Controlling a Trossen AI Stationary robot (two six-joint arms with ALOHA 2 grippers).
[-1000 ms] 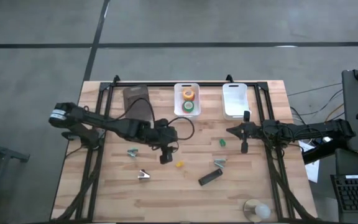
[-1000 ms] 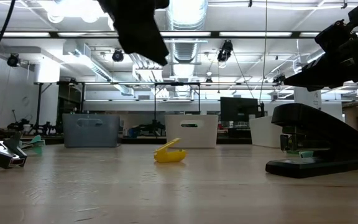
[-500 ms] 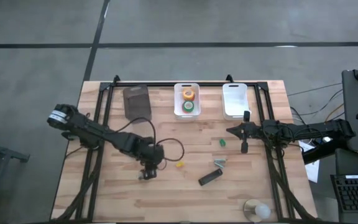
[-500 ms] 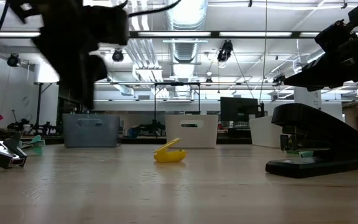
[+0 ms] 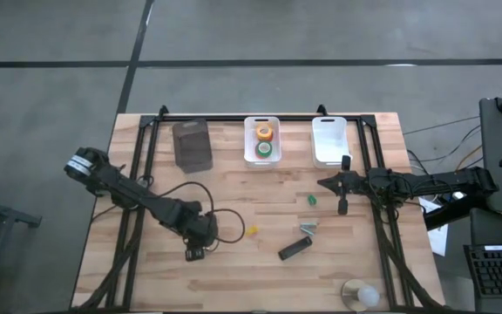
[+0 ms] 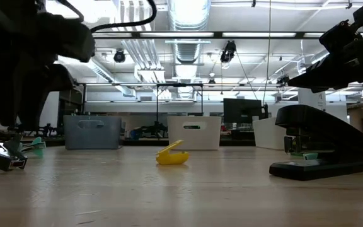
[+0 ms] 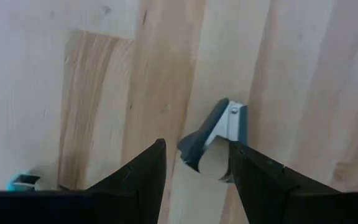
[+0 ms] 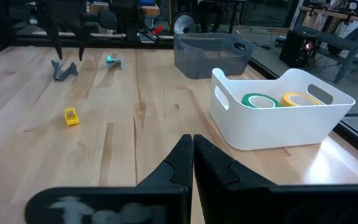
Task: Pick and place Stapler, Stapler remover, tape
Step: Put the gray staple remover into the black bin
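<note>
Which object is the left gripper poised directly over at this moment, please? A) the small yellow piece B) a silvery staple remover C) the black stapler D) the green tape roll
B: the left wrist view shows the left gripper open, its fingers straddling a silvery staple remover on the wood, while the stapler lies well off to the side.

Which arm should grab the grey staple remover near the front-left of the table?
Left. The left gripper is open, directly over the staple remover; the right gripper waits shut, far across the table.
</note>
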